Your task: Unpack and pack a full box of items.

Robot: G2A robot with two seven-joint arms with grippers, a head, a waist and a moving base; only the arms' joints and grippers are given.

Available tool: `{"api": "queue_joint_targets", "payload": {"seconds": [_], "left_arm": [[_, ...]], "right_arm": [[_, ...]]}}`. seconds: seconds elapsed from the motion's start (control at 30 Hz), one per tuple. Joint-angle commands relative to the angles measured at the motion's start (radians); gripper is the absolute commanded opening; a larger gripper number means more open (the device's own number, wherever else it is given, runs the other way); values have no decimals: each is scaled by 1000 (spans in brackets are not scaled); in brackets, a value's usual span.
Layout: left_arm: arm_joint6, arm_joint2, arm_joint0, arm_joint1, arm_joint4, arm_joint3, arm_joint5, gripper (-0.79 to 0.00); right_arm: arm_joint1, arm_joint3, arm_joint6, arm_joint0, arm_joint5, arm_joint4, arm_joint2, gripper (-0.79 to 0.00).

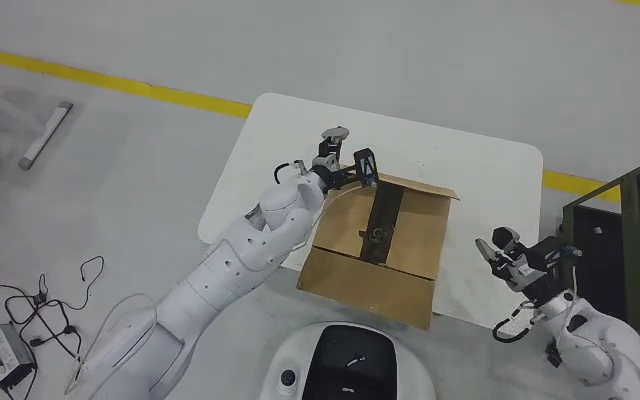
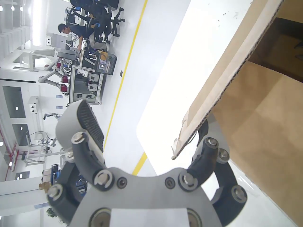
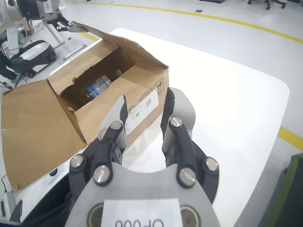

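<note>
A brown cardboard box (image 1: 372,285) stands on the white table (image 1: 480,170), its top flaps partly raised. A bottle with a blue-and-white label (image 3: 100,84) lies in the gap between them. My left gripper (image 1: 350,146) is at the box's far left corner and stands open (image 2: 142,119). The corner of the raised far flap (image 2: 227,72) sits between its fingers, against one finger (image 2: 203,131). My right gripper (image 3: 146,107) hovers open and empty over the table to the right of the box (image 3: 142,88), apart from it.
Bare tabletop lies right of the box (image 3: 225,100). A dark green frame (image 1: 600,225) stands off the table's right edge. A yellow line (image 1: 120,84) runs along the floor behind the table.
</note>
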Motion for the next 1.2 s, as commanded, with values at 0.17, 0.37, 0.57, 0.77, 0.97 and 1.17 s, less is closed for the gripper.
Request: {"api": "queue_joint_targets", "payload": {"seconds": [0.17,0.37,0.57,0.77,0.97,1.17], "left_arm": [[1,3,-23,-20,-13,23,9,0],[2,-8,-32,-31,-13,34,8,0],[4,-16,-39,-41,-14,53,8,0],[4,-21,-48,-52,-9,68,10,0],[-2,-30,-48,-61,-3,79,18,0],[-9,-40,-44,-68,8,79,23,0]], "right_arm": [[6,36,92,146,-65,-38,-48,-357],[4,90,150,277,-89,-46,-116,-388],[-4,181,178,404,-89,-53,-193,-394],[-10,273,184,502,-100,-68,-248,-406],[-15,345,191,572,-150,-79,-301,-489],[-20,400,175,622,-173,-86,-340,-785]]}}
